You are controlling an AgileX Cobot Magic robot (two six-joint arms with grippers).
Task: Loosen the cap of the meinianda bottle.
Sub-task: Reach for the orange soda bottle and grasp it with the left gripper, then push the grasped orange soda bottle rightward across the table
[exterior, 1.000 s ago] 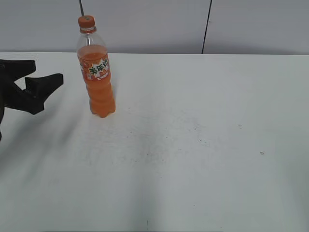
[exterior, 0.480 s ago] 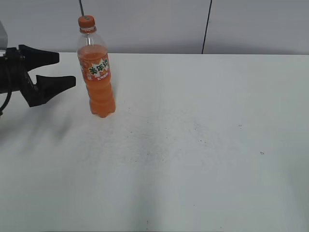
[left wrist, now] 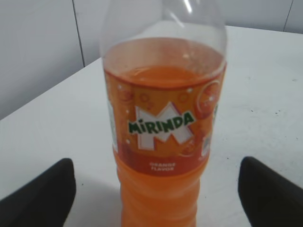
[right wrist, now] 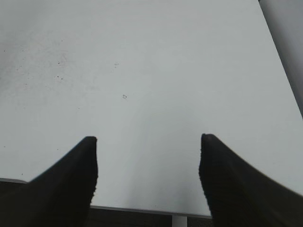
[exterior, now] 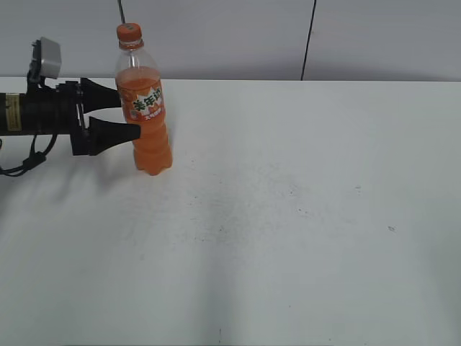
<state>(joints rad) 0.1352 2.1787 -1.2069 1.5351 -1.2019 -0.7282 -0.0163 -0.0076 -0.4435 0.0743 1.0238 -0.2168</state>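
Note:
The meinianda bottle (exterior: 147, 115) stands upright at the back left of the white table, full of orange drink, its orange cap (exterior: 128, 31) screwed on. My left gripper (exterior: 124, 114) is open, level with the bottle's label, its fingertips reaching the bottle's left side. In the left wrist view the bottle (left wrist: 163, 142) fills the middle with a "Mirinda" label, and the open left gripper (left wrist: 156, 189) has one black finger on each side, not touching it. The cap is out of that view. My right gripper (right wrist: 147, 161) is open and empty above the table's edge.
The white table (exterior: 302, 216) has small dark specks. A grey wall with a dark vertical seam (exterior: 308, 43) stands behind it. The table's front edge (right wrist: 151, 210) shows in the right wrist view.
My left arm has moved right and down toward the bottle; its open fingers now reach the bottle's left side. The bottle has not moved.

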